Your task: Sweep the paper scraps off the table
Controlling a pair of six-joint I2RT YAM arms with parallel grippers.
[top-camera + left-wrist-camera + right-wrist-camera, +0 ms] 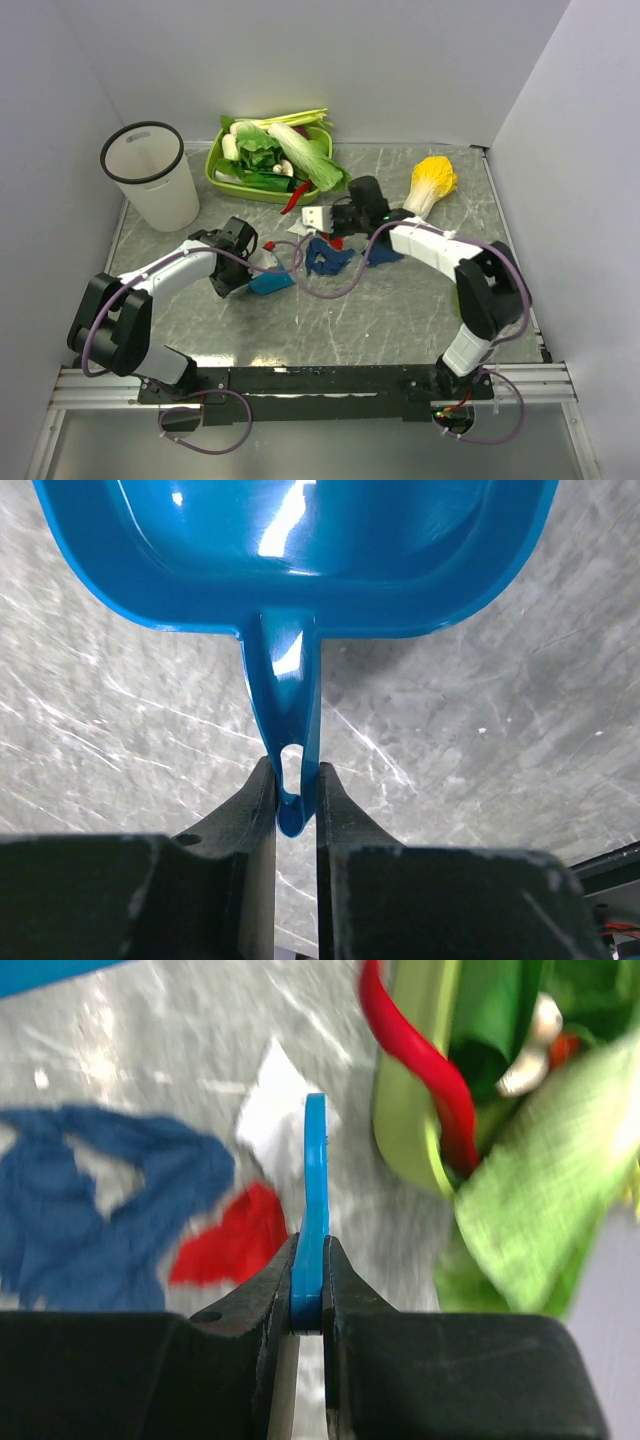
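Paper scraps lie mid-table point(420, 310): a dark blue one point(326, 260), another dark blue point(386, 255), a red one point(336, 243), a small red bit point(270, 245) and a white one point(299, 231). My left gripper point(236, 266) is shut on the handle point(290, 710) of the light-blue dustpan point(272, 283), whose pan point(300, 550) rests on the table just left of the scraps. My right gripper point(347, 215) is shut on a thin blue tool handle point(316, 1190) with a white head point(318, 217). In the right wrist view, the dark blue point(100, 1200), red point(235, 1240) and white point(275, 1110) scraps lie just ahead of that gripper point(310, 1252).
A lime-green tray point(222, 176) of leafy vegetables stands at the back, a red chili point(296, 197) hanging over its rim, close to the right gripper. A white bin point(152, 178) stands back left. A yellow cabbage point(432, 183) lies back right. White walls surround the table.
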